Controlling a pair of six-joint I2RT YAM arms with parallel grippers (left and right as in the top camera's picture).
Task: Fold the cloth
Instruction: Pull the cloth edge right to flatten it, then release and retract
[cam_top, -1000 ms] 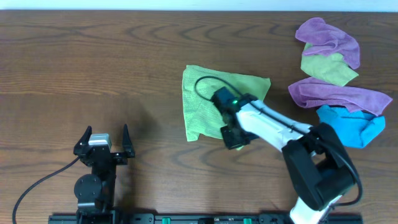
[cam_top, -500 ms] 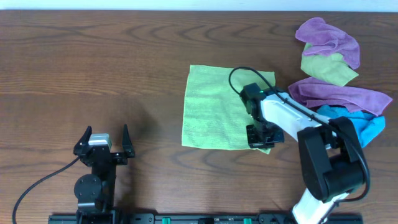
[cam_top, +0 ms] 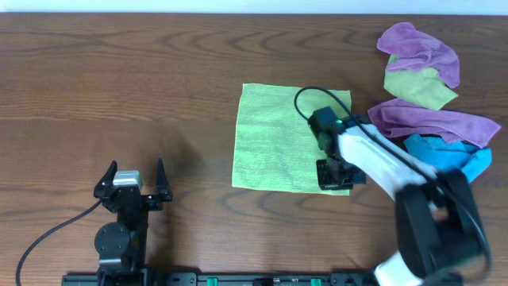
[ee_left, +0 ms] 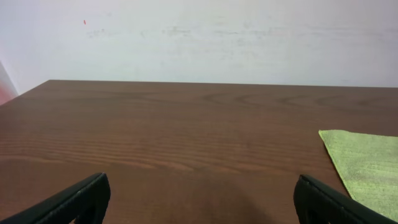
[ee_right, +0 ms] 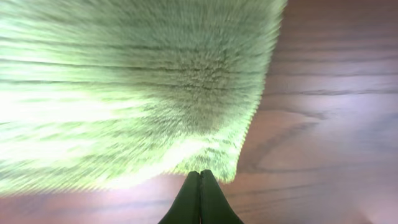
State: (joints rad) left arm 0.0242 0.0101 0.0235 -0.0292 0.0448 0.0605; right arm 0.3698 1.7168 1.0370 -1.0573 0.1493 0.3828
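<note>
Two grippers. Left gripper (cam_top: pixel 131 188) parked at near edge, fingers spread wide; its wrist view gives you only left edge of cloth (ee_left: pixel 367 165). Right gripper (cam_top: pixel 333 176) at cloth's near-right corner: only its wrist view shows you fingers pressed together, tips at fuzzy hem. Cloth flat on table (cam_top: pixel 119 79). Overhead alone shows coloured pile (cam_top: pixel 429 119) far right.

Overhead straight down, left wrist low, level, right wrist close, cloth (cam_top: pixel 278 135) shared
</note>
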